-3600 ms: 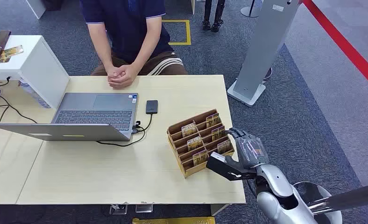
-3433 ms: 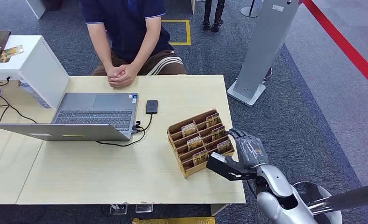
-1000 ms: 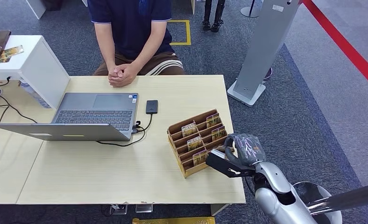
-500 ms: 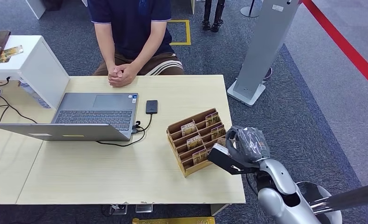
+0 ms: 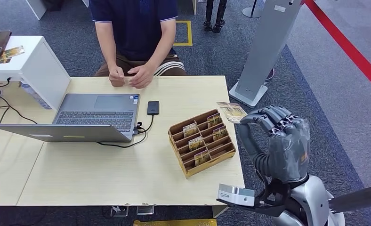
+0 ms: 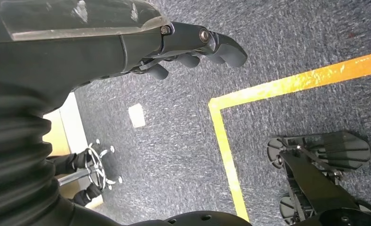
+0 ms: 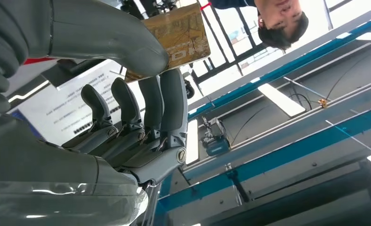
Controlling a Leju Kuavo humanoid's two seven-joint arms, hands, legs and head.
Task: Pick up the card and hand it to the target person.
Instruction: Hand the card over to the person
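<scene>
Right hand (image 5: 281,141) now raised off the rack (image 5: 202,142), fingers (image 7: 167,101) pinching one card (image 5: 231,111); five cards racked.

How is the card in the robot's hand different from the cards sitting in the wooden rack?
The held card is pinched by the right hand and raised beside the table; the rack cards stand slotted in the wooden rack. The held card shows whole; the rack cards are partly hidden. Both share a yellowish print.
</scene>
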